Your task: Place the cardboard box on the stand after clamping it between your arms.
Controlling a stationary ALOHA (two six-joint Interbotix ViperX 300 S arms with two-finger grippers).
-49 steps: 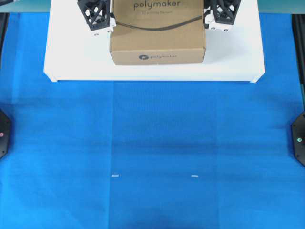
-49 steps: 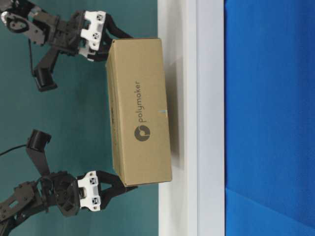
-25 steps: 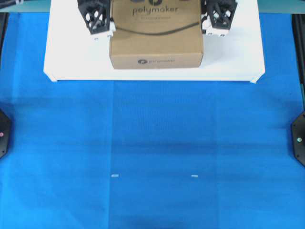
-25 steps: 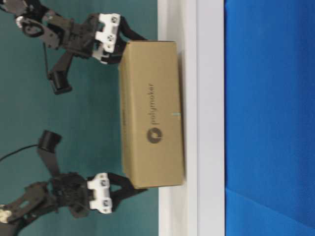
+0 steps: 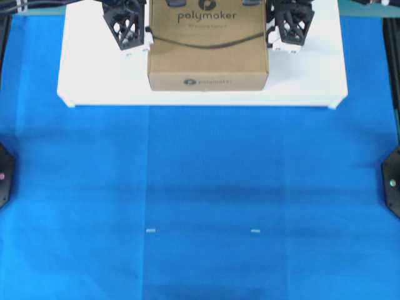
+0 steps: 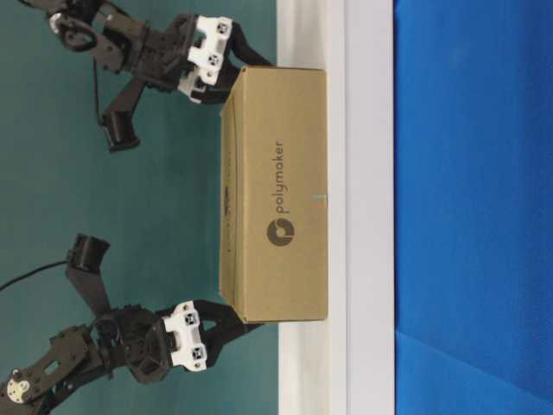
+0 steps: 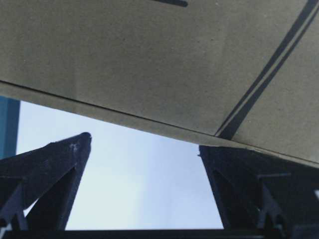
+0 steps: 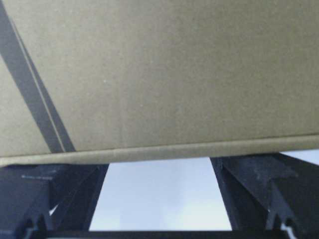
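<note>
**A:** Brown cardboard is seen on the white platform: where exactly is the cardboard box (image 5: 208, 47) placed?

**B:** It is set on the stand (image 5: 87, 75), near the middle of its width, with its printed front face turned toward the blue cloth (image 5: 200, 200). In the table-level view the box's underside is seen lying against the stand's top, though whether full contact is made cannot be told.

**A:** How is the box met by the arms?

**B:** It is flanked on both sides. The left claw (image 5: 129, 28) is pressed against, or held just beside, the box's left wall, and the right claw (image 5: 289, 26) is placed likewise at the right wall. Contact is suggested in the table-level view, where each claw's fingers are seen at an end of the box.

**A:** And the state of each claw?

**B:** Both are spread wide. In each wrist view the two dark fingers are seen far apart, with the cardboard wall lying across their tips and the white stand visible between them. Nothing is pinched inside either claw; the box is only bracketed between the two
</note>
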